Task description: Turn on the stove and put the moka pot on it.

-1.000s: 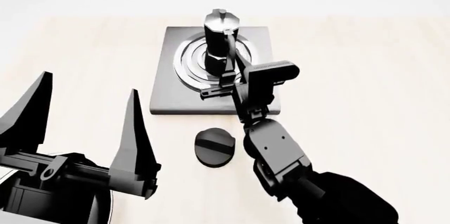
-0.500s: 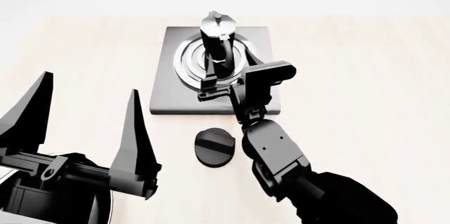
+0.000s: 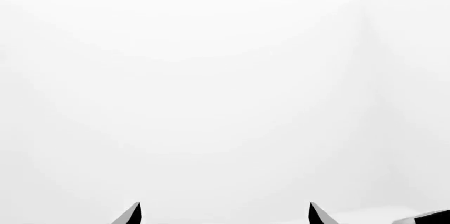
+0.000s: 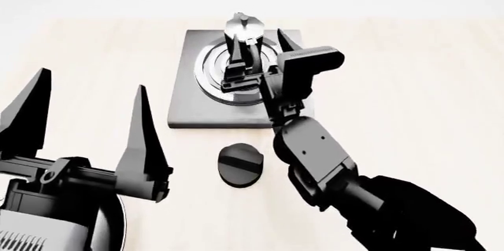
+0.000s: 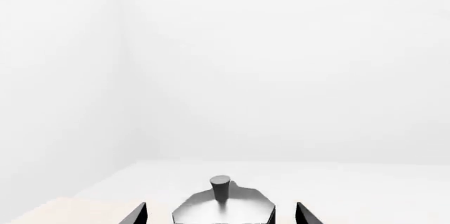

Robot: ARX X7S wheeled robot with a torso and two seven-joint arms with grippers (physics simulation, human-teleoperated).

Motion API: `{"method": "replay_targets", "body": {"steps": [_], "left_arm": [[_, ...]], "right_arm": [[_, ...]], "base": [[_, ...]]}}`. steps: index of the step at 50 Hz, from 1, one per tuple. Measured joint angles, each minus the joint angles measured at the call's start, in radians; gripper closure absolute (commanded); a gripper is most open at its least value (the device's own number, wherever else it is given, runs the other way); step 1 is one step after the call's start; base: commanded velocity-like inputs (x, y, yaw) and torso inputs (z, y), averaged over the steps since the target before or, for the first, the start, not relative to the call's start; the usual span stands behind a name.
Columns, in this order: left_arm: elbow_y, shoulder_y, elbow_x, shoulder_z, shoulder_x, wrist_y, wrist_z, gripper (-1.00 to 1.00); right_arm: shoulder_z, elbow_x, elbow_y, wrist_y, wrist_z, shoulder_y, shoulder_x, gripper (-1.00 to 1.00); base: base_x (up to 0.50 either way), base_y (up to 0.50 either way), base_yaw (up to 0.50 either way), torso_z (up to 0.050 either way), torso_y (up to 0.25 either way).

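Note:
The moka pot [image 4: 245, 26], black with a silver top and lid knob, stands upright on the silver rings of the dark-grey stove [image 4: 185, 106]. My right gripper [image 4: 258, 43] is open, with one finger on each side of the pot and a gap on both sides. In the right wrist view the pot's silver lid [image 5: 223, 208] sits between the fingertips [image 5: 138, 214]. The round black knob [image 4: 239, 165] lies on the table in front of the stove. My left gripper [image 4: 91, 85] is open and empty at the near left; its wrist view shows only the fingertips [image 3: 134, 214].
The light wooden table [image 4: 409, 85] spreads around the stove. A round dark rim [image 4: 120, 227] shows under my left arm at the near left corner. My right forearm [image 4: 315, 162] reaches over the table just right of the knob.
My right gripper was shut on the moka pot and has opened, its fingers now spread beside the pot. The pot stays on the rings. My left gripper has shifted slightly left.

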Motion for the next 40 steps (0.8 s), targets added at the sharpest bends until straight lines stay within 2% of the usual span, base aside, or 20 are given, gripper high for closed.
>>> {"method": "replay_targets", "body": {"steps": [18,40], "left_arm": [[-0.009,-0.064,-0.063,-0.042,-0.022,-0.043,0.003,-1.0],[0.055,-0.144,-0.05,-0.079,-0.071,-0.103,0.022,-1.0]], "right_arm": [[-0.012,-0.092,-0.405,0.052,0.212,0.153,0.226,-1.0],[0.003,-0.24,-0.965,0.216,0.572,0.356,0.614,-1.0]], "base": [[0.0,0.0,0.0,0.0,0.0],[0.0,0.0,0.0,0.0,0.0]]}}
